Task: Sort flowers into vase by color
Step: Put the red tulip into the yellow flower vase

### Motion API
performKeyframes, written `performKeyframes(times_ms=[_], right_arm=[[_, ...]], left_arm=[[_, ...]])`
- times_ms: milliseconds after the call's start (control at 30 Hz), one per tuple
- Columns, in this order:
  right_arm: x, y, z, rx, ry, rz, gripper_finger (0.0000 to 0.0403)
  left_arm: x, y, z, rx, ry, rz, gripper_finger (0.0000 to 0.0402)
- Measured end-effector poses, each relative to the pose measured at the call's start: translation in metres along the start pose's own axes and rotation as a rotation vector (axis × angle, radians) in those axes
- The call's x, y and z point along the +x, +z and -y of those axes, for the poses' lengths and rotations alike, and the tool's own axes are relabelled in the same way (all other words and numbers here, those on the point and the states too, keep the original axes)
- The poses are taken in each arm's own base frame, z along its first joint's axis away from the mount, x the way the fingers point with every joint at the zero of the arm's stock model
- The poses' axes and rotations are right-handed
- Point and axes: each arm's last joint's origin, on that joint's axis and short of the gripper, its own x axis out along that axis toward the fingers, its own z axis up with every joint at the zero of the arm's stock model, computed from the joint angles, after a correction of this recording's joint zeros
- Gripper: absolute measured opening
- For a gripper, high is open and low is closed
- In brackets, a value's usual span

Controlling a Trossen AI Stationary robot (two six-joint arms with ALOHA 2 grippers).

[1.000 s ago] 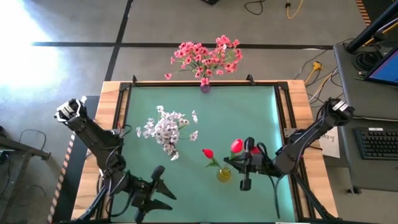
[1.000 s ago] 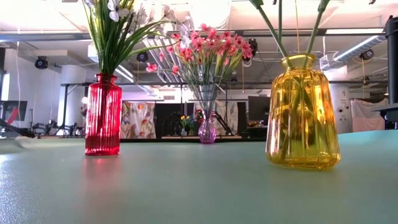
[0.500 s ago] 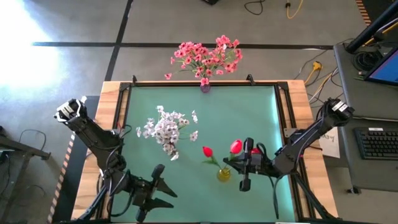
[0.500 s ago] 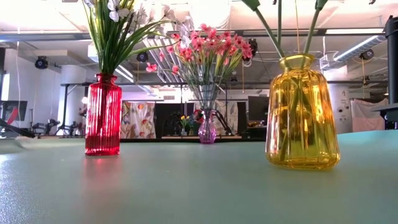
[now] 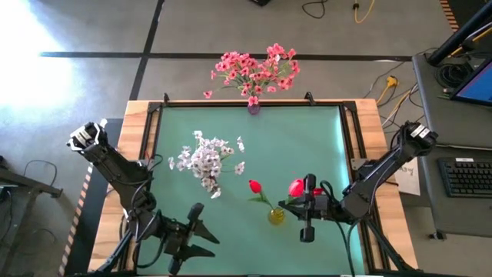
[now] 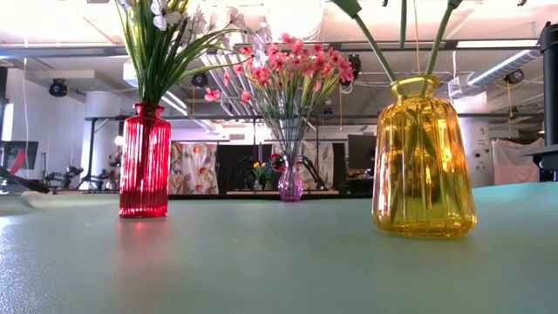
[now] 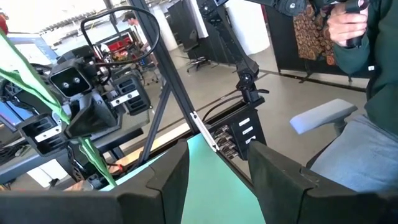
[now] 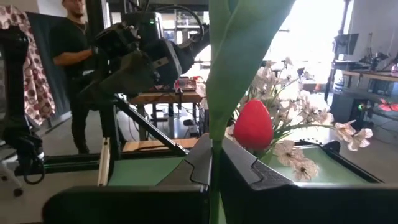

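Note:
Near the table's near right, a yellow glass vase (image 5: 277,215) (image 6: 425,157) has green stems rising from it. One red bud (image 5: 254,186) leans out to its left. My right gripper (image 5: 287,203) (image 8: 214,165) is shut on the stem of a second red bud (image 5: 296,187) (image 8: 253,124) just above the vase. White flowers (image 5: 207,163) stand in a red vase (image 6: 145,160). Pink flowers (image 5: 255,69) stand in a small purple vase (image 6: 290,185) at the far edge. My left gripper (image 5: 204,231) (image 7: 217,171) waits open near the front left, holding nothing. My right gripper pinches the thin green stem (image 8: 215,146) between its two fingers, a little below the red bud and a broad green leaf (image 8: 239,50). The fingers lie about level, reaching in from the table's right side, across the stem. The stem stands nearly upright, its lower end toward the yellow vase's mouth.
The green mat (image 5: 307,131) has bare room at the far right and in front of the vases. Black rails edge the table (image 5: 350,138). People stand beyond the table (image 7: 364,74) (image 8: 74,68). A desk with a keyboard (image 5: 465,177) stands to the right.
My right gripper, still shut on the stem, has shifted a little toward the table's near right corner, carrying the red bud with it. The stems above the yellow vase have leaned slightly; the vase has stayed in place.

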Motion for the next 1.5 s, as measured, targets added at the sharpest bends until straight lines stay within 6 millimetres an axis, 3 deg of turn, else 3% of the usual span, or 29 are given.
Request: performKeyframes(times_ms=[1500], right_arm=[[-0.001,-0.014,-0.001,-0.075,-0.050,-0.097,0.0009]], left_arm=[[0.003,0.000,-0.007,-0.021,0.030,0.010,0.0149]])
